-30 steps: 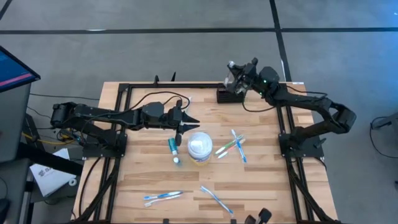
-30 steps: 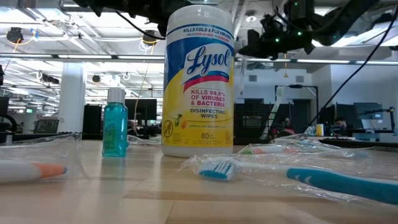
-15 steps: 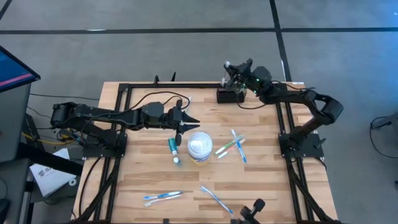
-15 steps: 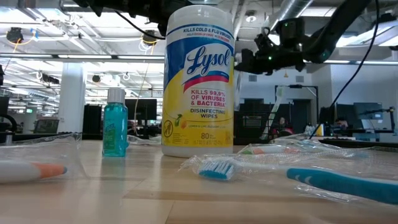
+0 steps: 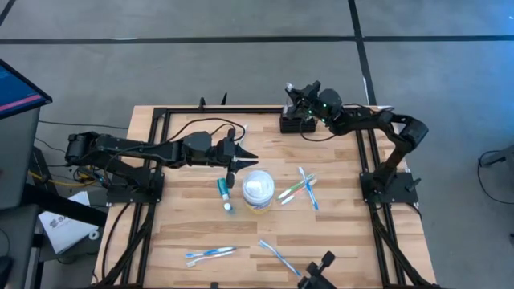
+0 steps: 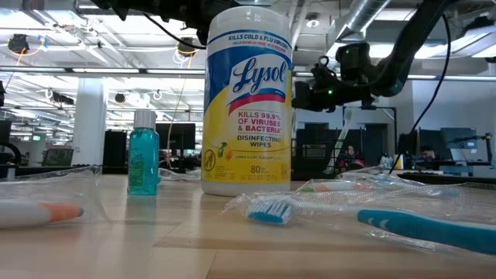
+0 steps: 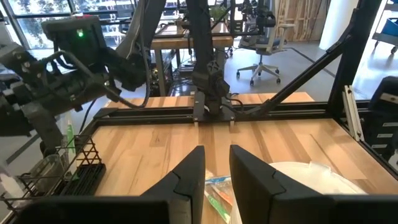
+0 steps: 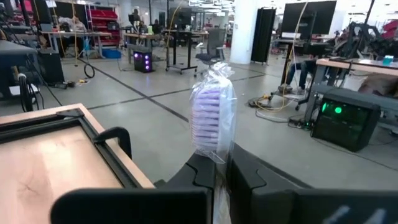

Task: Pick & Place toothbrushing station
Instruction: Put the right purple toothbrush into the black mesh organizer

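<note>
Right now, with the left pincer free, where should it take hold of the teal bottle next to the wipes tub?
Grip the teal bottle across its body, below the clear cap, coming in from the side away from the wipes tub. It stands upright and slim, and the tub crowds its other side. The open left pincer hovers close by.

A large open robotics lab or workshop is showing here; a pale wooden plank table (image 5: 201, 217) edged with a black metal frame (image 7: 249, 112) is standing on a grey concrete floor (image 5: 201, 72) crossed by dark lines; in the upper part of the low view, exposed silver ducts (image 6: 364, 15) and strip lights (image 6: 46, 71) are running under an open ceiling; in the right wrist view, desks carrying dark monitors (image 8: 305, 15) are filling the background; a grey wheeled office chair (image 7: 260, 46) is sitting at the top of the left wrist view.
</note>
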Controlling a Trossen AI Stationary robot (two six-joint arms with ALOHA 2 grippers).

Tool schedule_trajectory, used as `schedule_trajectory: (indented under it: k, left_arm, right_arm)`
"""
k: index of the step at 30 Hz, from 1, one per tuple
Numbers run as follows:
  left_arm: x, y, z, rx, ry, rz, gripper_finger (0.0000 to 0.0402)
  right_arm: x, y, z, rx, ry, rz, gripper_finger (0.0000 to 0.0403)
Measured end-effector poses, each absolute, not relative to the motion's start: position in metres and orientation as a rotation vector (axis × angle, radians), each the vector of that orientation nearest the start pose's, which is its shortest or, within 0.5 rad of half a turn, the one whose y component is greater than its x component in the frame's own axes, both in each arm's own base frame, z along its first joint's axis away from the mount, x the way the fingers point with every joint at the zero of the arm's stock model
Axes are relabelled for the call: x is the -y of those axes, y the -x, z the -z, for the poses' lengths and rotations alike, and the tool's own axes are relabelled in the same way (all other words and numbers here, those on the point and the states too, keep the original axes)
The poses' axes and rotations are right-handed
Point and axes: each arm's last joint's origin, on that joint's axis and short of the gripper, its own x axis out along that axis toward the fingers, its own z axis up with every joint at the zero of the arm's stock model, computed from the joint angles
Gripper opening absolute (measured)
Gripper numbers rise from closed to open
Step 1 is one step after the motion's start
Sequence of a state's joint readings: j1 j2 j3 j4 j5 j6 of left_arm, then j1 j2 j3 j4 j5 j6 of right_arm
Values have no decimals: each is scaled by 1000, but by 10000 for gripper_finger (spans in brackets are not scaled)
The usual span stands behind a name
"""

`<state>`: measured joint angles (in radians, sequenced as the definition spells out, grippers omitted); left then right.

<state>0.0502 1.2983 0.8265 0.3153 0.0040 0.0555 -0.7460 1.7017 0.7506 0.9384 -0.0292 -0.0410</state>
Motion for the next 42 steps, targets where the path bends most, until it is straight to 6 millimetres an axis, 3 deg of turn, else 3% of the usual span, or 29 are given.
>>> schedule_trajectory:
  k: [24,30,42]
  left_arm:
    - [-14,-290,-285,-158,-51,-41,67]
    - [-14,-290,-285,-158,-51,-42,67]
    - [-14,-290,-285,-159,-51,-41,67]
  right_arm:
    - [233,-253,-186,-97,-13,716,5]
    - [237,-258,-168,-94,-33,713,5]
    - [237,-259,-170,-65,-30,714,19]
